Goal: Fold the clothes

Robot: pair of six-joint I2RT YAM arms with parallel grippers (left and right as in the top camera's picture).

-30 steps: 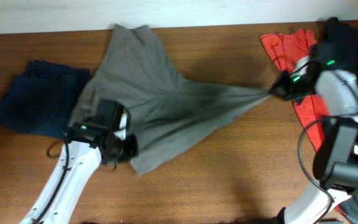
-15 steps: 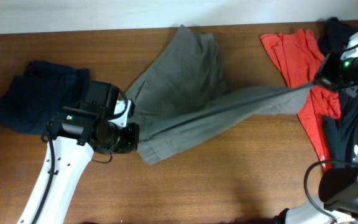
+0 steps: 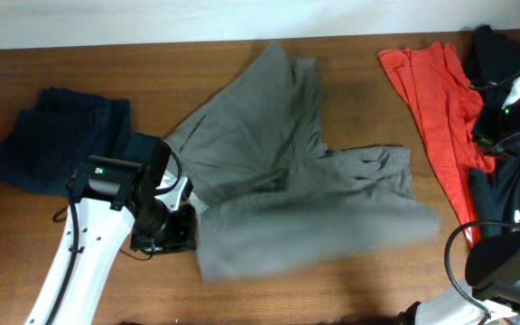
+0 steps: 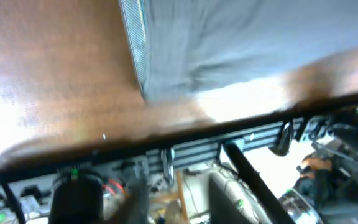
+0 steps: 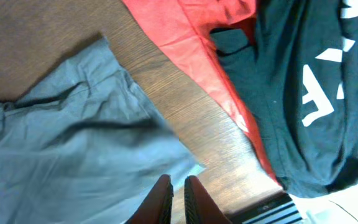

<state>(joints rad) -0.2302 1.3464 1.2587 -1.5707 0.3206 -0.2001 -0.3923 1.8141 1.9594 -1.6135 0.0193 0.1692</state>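
Shorts [image 3: 278, 171] lie spread on table [image 3: 350, 289], approx centre; one leg points to far edge, other part runs right; near portion blurred in overhead view, detail not readable.
L gripper [image 3: 165, 233] sits just beside shorts' left edge, no cloth in it; L wrist view blurred, jaws look parted w/ nothing between; pale waistband lining [image 4: 135, 50] shows there along cloth edge.
R gripper [image 5: 179, 200] above shorts' right end, near orange-red garment [image 3: 427, 90]; jaws barely parted, thin gap, empty.
Black garment w/ white print [image 5: 303, 93] lies against the orange-red one; navy garment [image 3: 57, 144] at table's left end, left of shorts.
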